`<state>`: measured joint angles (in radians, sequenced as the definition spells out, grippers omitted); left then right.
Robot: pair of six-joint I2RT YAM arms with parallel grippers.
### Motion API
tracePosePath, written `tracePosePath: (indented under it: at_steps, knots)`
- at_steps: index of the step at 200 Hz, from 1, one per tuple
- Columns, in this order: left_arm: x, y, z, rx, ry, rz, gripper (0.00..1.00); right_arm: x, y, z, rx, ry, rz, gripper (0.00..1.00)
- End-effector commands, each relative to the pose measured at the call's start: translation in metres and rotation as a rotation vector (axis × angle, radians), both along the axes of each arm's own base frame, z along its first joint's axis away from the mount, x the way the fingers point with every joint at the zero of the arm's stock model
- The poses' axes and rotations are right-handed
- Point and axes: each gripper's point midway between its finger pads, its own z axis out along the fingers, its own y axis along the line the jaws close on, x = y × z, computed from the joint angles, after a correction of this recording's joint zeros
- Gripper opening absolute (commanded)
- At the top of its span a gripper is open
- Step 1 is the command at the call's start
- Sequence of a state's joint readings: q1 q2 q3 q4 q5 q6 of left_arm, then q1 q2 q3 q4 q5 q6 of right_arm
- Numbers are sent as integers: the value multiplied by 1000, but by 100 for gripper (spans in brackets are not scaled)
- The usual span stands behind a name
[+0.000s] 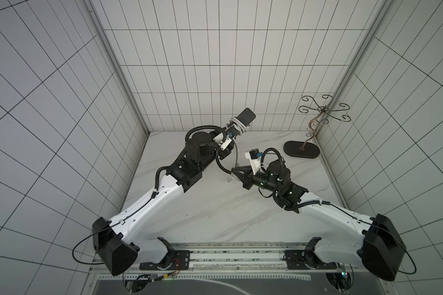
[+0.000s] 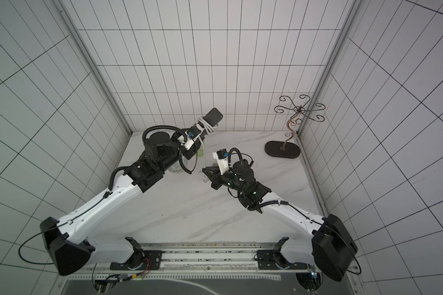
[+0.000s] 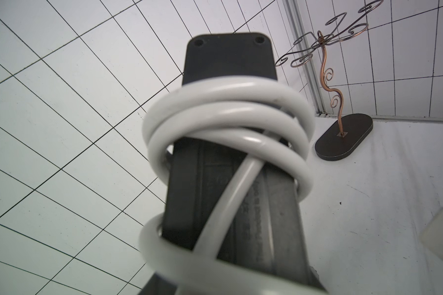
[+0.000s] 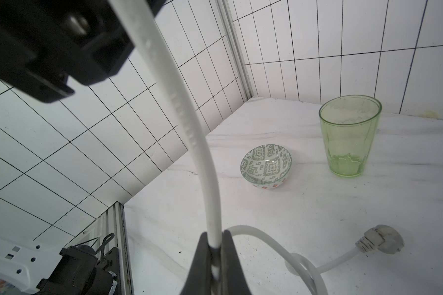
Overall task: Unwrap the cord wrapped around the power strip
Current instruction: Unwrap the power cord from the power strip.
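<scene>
Mostly hidden under its camera mount and the coils, the left claw (image 1: 234, 129) is clamped on the near end of the strip (image 3: 225, 63). It holds the strip aloft near the back wall, and its fingers barely show. Several turns of cord (image 3: 228, 107) wrap the strip, whose socket face is turned away, so only the ribbed back shows. The right claw (image 4: 216, 249) is pinched together on a free stretch of cord. Below it, the cord loops on the table (image 4: 317, 204) and ends in a grey plug (image 4: 380, 238). In both top views the left arm covers most of the bowl (image 4: 266, 166) and glass (image 4: 349, 135). Moulded lettering on the strip's back, print along the cord and a blue logo (image 1: 230, 133) are all too blurred to read.
</scene>
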<state>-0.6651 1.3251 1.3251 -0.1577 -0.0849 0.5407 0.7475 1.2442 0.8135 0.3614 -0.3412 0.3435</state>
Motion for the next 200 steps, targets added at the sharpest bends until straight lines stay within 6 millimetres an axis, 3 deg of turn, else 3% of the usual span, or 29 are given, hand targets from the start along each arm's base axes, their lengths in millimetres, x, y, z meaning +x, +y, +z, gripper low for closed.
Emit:
tracePosePath:
  at_steps: [1,50,69,79,97,103,114,140,156,174,200]
  knots:
    - [-6,18,60,-100,-117,28,0,-6,-5,71,10,-83,24,0]
    - [-19,31,96,-156,-160,0,0,-7,-20,138,-31,-153,-6,0]
    - [-25,31,115,-201,-172,-28,0,-4,-20,150,-23,-160,-9,0]
    - [-27,29,123,-226,-173,-45,0,1,-19,144,-34,-147,-12,0]
    - [-26,24,131,-266,-161,-62,0,8,-18,125,-65,-108,-8,51]
    - [-24,23,131,-271,-156,-61,0,9,-20,124,-79,-102,-9,61]
    - [-18,22,131,-284,-147,-40,0,8,-28,129,-123,-120,-12,71]
    - [-15,20,136,-306,-144,-35,0,-8,-79,145,-208,-201,-93,83]
    - [-18,19,141,-319,-152,-54,0,-18,-97,121,-242,-308,-137,85]
    - [-22,19,145,-325,-154,-67,0,-29,-90,88,-192,-426,-81,79]
    - [-22,20,144,-323,-148,-60,0,-43,-60,63,-80,-451,19,77]
